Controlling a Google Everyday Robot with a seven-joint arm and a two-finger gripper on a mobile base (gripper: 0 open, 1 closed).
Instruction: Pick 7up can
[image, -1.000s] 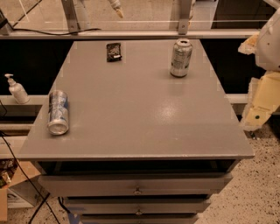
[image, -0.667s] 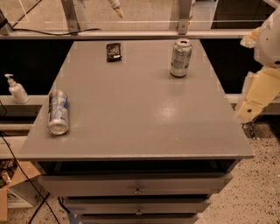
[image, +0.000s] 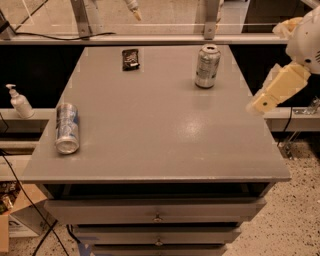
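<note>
The 7up can (image: 207, 66), silver-grey with faint green markings and a pull-tab top, stands upright near the far right of the grey table (image: 160, 145). My gripper (image: 256, 106) is at the end of the cream arm, at the table's right edge. It is to the right of the can and nearer the front, well apart from it and holding nothing.
A silver can with blue markings (image: 67, 128) lies on its side at the table's left edge. A small black packet (image: 131, 59) lies at the far middle. A soap dispenser (image: 20, 102) stands on a shelf to the left. Drawers (image: 157, 212) sit under the tabletop.
The arm has swung up and to the left, bringing my gripper from beside the table to its right edge. The cans and the packet have not moved.
</note>
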